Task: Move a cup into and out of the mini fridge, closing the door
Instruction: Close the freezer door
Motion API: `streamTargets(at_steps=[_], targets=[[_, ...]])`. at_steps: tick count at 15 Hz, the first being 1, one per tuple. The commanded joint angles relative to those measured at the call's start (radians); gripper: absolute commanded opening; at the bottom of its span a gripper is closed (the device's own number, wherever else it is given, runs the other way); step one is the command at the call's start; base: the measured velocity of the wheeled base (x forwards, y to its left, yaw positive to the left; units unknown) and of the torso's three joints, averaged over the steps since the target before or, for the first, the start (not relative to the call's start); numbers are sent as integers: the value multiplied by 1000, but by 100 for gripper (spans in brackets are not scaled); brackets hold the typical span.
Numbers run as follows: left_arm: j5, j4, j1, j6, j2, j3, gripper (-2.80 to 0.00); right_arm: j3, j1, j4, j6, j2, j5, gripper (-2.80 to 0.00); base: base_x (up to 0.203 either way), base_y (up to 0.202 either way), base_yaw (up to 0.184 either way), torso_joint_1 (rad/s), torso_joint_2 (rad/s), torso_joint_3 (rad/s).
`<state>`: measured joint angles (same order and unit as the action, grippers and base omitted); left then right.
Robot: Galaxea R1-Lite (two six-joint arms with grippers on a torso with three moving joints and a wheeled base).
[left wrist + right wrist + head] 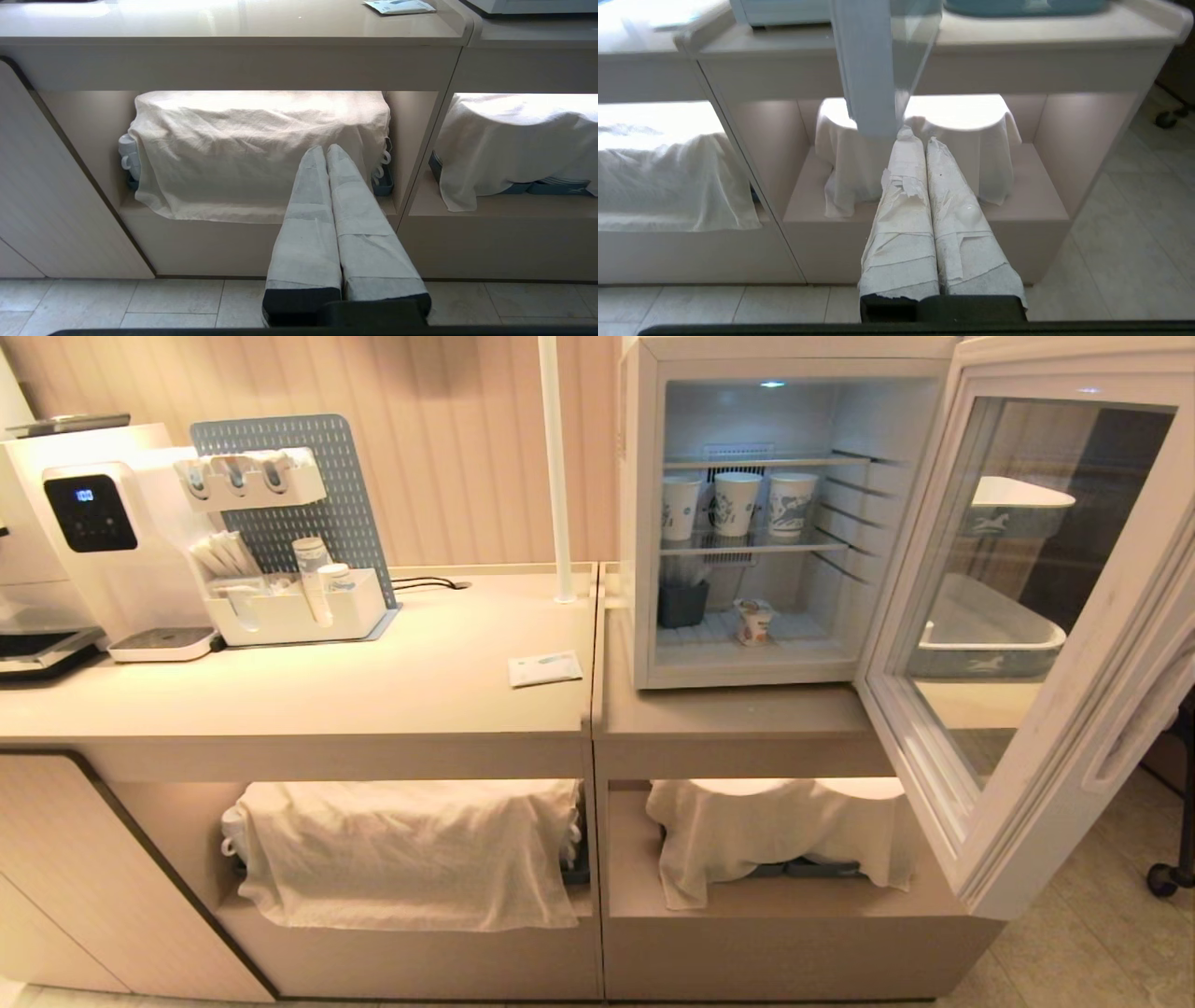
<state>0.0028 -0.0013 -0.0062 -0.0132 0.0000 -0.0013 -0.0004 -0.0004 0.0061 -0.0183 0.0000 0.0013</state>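
On the counter (373,700), the cup (753,622) sits in the mini fridge (747,513), well above both closed tools.

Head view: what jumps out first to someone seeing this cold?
The mini fridge on the right counter, its door swung wide open toward the camera and its interior lit. Inside, three paper cups line the middle wire shelf, and the cup with the orange label stands alone on the bottom beside a dark container. Neither arm appears in this view.
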Motion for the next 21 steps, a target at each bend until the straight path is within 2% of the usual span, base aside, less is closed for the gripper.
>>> streamTargets(at_steps=[1,6,10,13,15,18,20,21], targets=[[0,0,0,-1,0,0,-280,-17,0,22,0,0,0,-280,0,0,0,0,0,0],[0,0,0,-1,0,0,-280,-315,1,319,0,69,49,-280,0,0,0,0,0,0],[0,0,0,-1,0,0,-280,-465,9,355,7,230,76,-280,0,0,0,0,0,0],[0,0,0,-1,0,0,-280,-535,25,320,20,396,64,-280,0,0,0,0,0,0],[0,1,0,-1,0,0,-280,-584,30,266,10,529,6,-280,0,0,0,0,0,0],[0,0,0,-1,0,0,-280,-638,30,172,-20,676,-145,-280,0,0,0,0,0,0],[0,0,0,-1,0,0,-280,-645,29,133,-33,732,-286,-280,0,0,0,0,0,0],[0,0,1,-1,0,0,-280,-641,29,124,-37,753,-321,-280,0,0,0,0,0,0]])
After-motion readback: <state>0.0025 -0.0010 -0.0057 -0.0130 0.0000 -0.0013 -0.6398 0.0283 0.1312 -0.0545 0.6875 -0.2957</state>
